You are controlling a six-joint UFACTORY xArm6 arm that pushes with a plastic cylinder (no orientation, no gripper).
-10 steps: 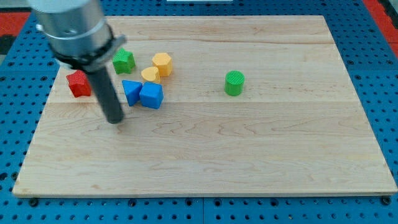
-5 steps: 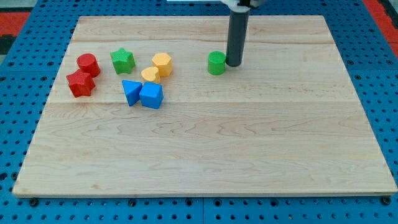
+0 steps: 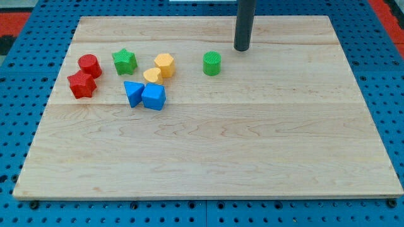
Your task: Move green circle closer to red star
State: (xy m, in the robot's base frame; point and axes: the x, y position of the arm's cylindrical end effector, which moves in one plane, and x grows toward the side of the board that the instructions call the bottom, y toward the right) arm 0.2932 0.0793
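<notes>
**Ana:** See where the rod's lower end, my tip [image 3: 242, 48], sits? Up near the top edge of the pale wooden board [image 3: 208, 157], a little right of centre. There are no jaws to open or shut, just a plain dark stick, holding nothing.

**Ben:** And it touches no block?

**Ana:** None. The small green plastic cylinder, the green circle [image 3: 212, 64], stands just down and to the left of my tip, with bare wood showing between them.

**Ben:** That side makes sense to me. The red star-shaped block [image 3: 81, 84] is far off by the board's left edge, so a push from the right would send the green circle that way.

**Ana:** My guess too, though the tip sits rather high; pushing from there might drive the circle down the board as well as left.

**Ben:** What lies between them?

**Ana:** A crowd. An orange hexagonal block [image 3: 164, 64], a flatter orange piece [image 3: 151, 75] touching it, two blue blocks [image 3: 145, 95] pressed together below, and a green star [image 3: 124, 61] further left. A red cylinder [image 3: 89, 64] touches the red star's upper side.

**Ben:** So a straight run may well knock the orange ones
</notes>
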